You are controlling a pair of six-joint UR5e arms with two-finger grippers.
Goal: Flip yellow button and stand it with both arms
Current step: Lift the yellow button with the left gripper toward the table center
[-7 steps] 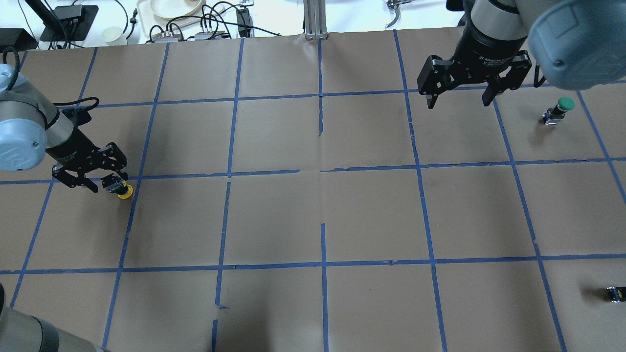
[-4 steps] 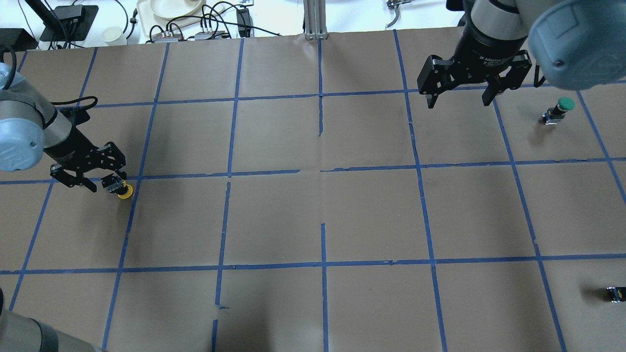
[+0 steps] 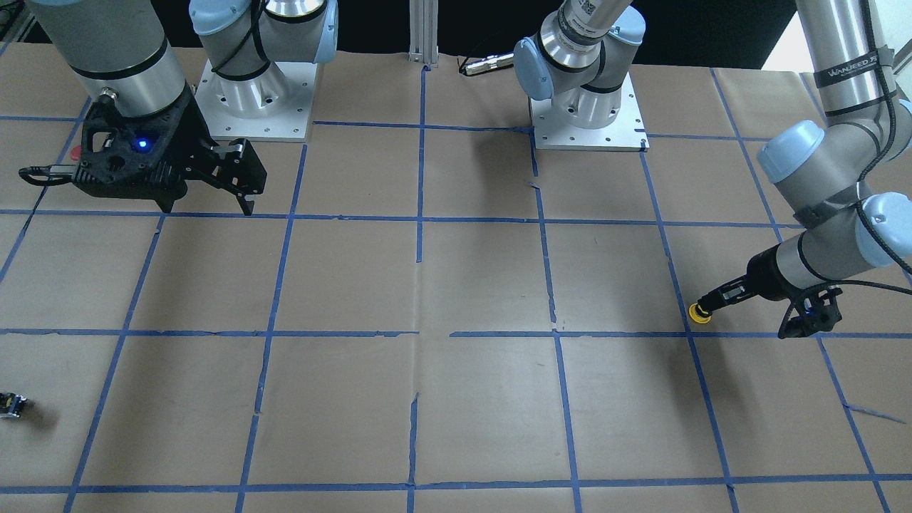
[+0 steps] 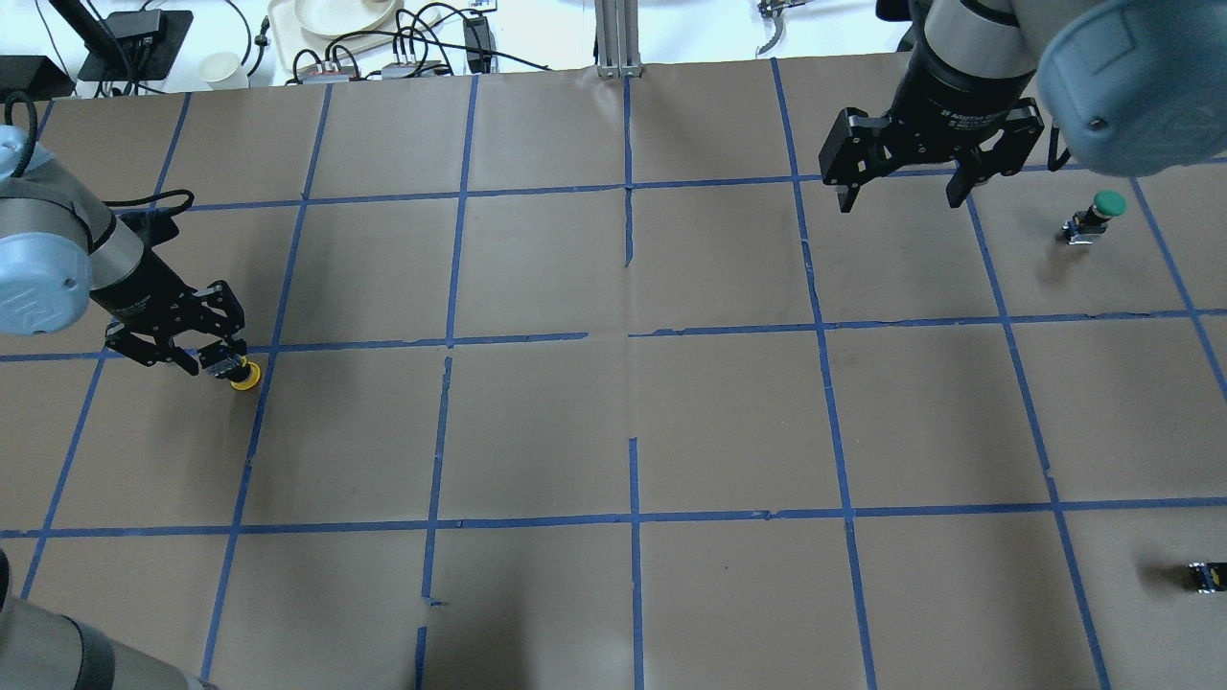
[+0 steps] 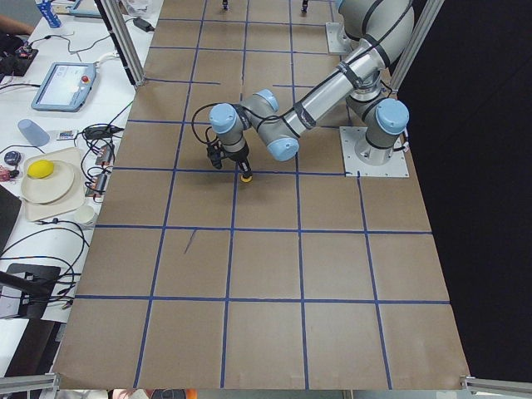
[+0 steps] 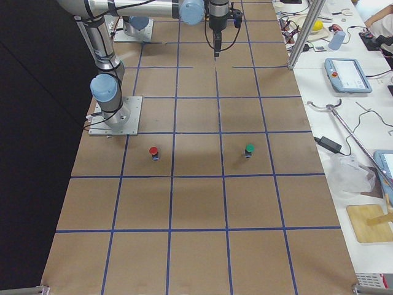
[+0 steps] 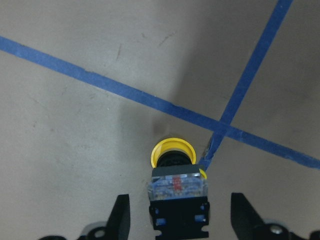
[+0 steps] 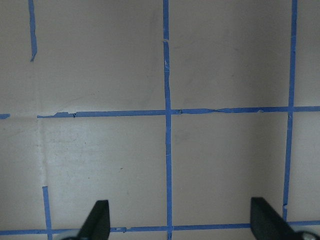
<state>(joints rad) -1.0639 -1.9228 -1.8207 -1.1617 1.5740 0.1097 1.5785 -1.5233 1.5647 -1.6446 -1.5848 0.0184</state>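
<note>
The yellow button (image 4: pixel 246 376) lies near a blue tape crossing at the table's left. Its cap (image 7: pixel 172 152) rests on the paper and points away from my left gripper. Its black-grey base (image 7: pixel 177 192) sits between the fingers. My left gripper (image 4: pixel 213 357) is low and tilted over it, jaws open, with a gap on each side of the base. The button also shows in the front view (image 3: pixel 701 313) and the left view (image 5: pixel 246 176). My right gripper (image 4: pixel 901 196) hangs open and empty above the far right of the table; its wrist view shows only paper and tape.
A green-capped button (image 4: pixel 1102 211) stands at the far right. A red-capped button (image 6: pixel 153 151) stands near the right arm's base. The top view shows only its base at the near right edge, the cap out of frame. Brown paper with a blue tape grid (image 4: pixel 633 335) covers the table.
My left gripper's jaws have narrowed slightly around the button's base. The button has stayed in place. The right arm has barely moved.
</note>
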